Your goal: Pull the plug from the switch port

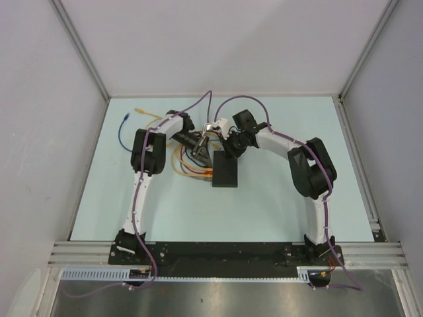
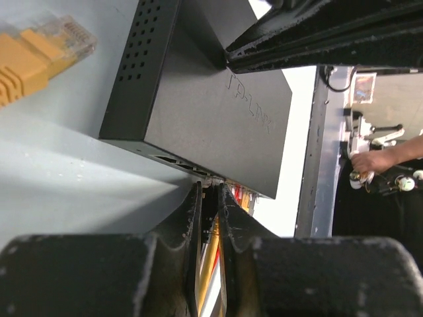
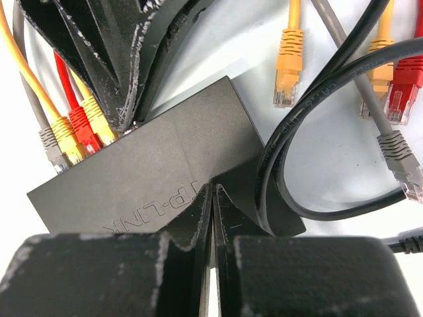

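Observation:
The switch (image 1: 225, 174) is a flat matte-black box lying on the pale table, with its ports on the left long edge. A grey plug (image 3: 50, 142), two yellow plugs (image 3: 67, 140) and a red plug (image 3: 83, 129) sit side by side in the ports. My left gripper (image 2: 209, 189) is at the port edge (image 1: 203, 157), jaws almost together and shut on a plug whose body the fingers (image 3: 125, 72) hide. A yellow cable runs between them. My right gripper (image 3: 213, 189) is shut, its tips pressed down on the switch's top (image 2: 218, 112).
A black cable (image 3: 284, 152) loops round the switch's corner. Loose orange plugs (image 3: 287, 66), a red one (image 3: 403, 92) and a grey one (image 3: 404, 166) lie beside it. A blue cable (image 1: 124, 132) lies at far left. Cables bunch behind the switch.

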Motion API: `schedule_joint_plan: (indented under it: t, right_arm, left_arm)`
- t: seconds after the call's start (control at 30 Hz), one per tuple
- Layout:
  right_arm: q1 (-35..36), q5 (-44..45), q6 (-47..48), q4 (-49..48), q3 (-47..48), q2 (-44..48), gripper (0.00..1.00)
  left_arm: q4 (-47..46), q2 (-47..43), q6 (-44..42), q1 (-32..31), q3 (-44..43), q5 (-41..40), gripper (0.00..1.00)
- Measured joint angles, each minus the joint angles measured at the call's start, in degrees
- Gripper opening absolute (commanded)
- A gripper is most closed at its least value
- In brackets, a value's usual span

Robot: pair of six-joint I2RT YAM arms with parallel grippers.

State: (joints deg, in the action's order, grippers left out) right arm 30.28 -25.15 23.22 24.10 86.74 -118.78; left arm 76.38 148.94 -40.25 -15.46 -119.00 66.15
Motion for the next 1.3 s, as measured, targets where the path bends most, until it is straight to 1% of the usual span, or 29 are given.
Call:
schedule_joint_plan:
  t: [0.1, 0.17, 0.3, 0.47, 0.57, 0.8, 0.87, 1.03, 1.13, 1.23, 1.3]
  right_arm:
    - [0.0, 0.0, 0.0, 0.0, 0.0, 0.0, 0.05]
    - [0.0, 0.0, 0.0, -0.2, 0.0, 0.0, 0.05]
    - [0.0, 0.1, 0.0, -0.2, 0.0, 0.0, 0.05]
    - [0.0, -0.1, 0.0, -0.2, 0.0, 0.0, 0.05]
    - [0.0, 0.0, 0.0, -0.1, 0.0, 0.0, 0.05]
    - [0.0, 0.3, 0.3, -0.5, -0.1, 0.0, 0.05]
    - [0.0, 0.3, 0.4, -0.5, -0.1, 0.0, 0.05]
    - [0.0, 0.2, 0.4, -0.4, -0.1, 0.0, 0.06]
    - [0.3, 0.3, 0.5, -0.4, -0.1, 0.0, 0.06]
    - [0.3, 0.3, 0.5, -0.4, -0.1, 0.0, 0.06]
    - [0.3, 0.3, 0.5, -0.4, -0.1, 0.0, 0.06]
  left_arm:
    - [2.2, 1.4, 0.0, 0.0, -3.4, -1.4, 0.0]
    - [2.6, 1.7, 0.2, 0.0, -4.2, -1.7, 0.0]
    - [2.5, 1.6, -0.2, 0.0, -3.6, -1.4, 0.0]
    - [1.2, 1.0, -2.4, 0.2, -0.4, 0.9, 0.0]
    - [1.4, 1.0, -2.8, 0.3, -0.4, 1.0, 0.0]
    - [4.1, 2.3, -2.3, 0.1, -7.5, -4.0, 0.0]
    - [4.1, 2.3, -2.3, 0.2, -7.5, -4.1, 0.0]
    - [1.5, 0.6, -3.4, 0.8, -1.8, -1.6, 0.0]
    - [1.7, 0.3, -3.5, 1.1, -1.0, -1.5, 0.0]
    - [2.9, 0.5, -3.1, 1.1, -2.9, -3.3, 0.0]
    - [3.6, 1.4, -2.8, 1.1, -6.5, -6.2, 0.0]
